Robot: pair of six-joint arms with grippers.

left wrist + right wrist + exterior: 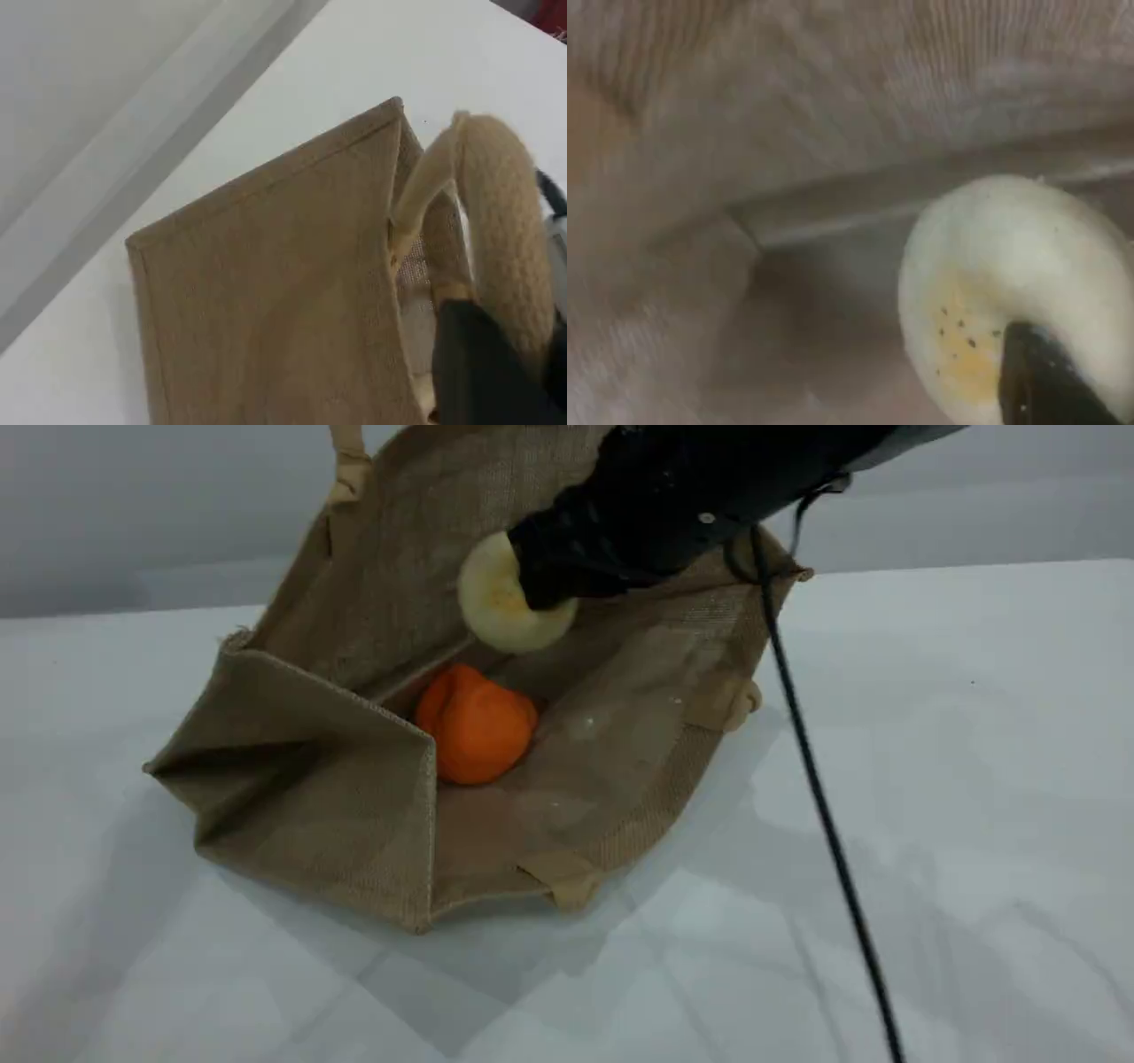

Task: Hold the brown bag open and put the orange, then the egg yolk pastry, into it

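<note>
The brown bag (pixel 310 797) lies on the white table with its mouth held open toward the camera. The orange (pixel 478 726) rests inside it on the lower wall. Just above the orange, inside the bag's mouth, my right gripper (pixel 536 598) is shut on the egg yolk pastry (pixel 496 607). The right wrist view shows the pastry (pixel 992 266) close up, its yellowish speckled top by my fingertip (pixel 1045 381), with bag fabric (pixel 788 106) behind. In the left wrist view my left gripper (pixel 509 345) is shut on the bag's beige handle (pixel 500 221), above the bag's side (pixel 275 292).
A black cable (pixel 824 797) hangs from the right arm and runs down across the table (pixel 974 779) to the right of the bag. The bag's second handle (pixel 744 704) pokes out at its right side. A grey wall stands behind the table.
</note>
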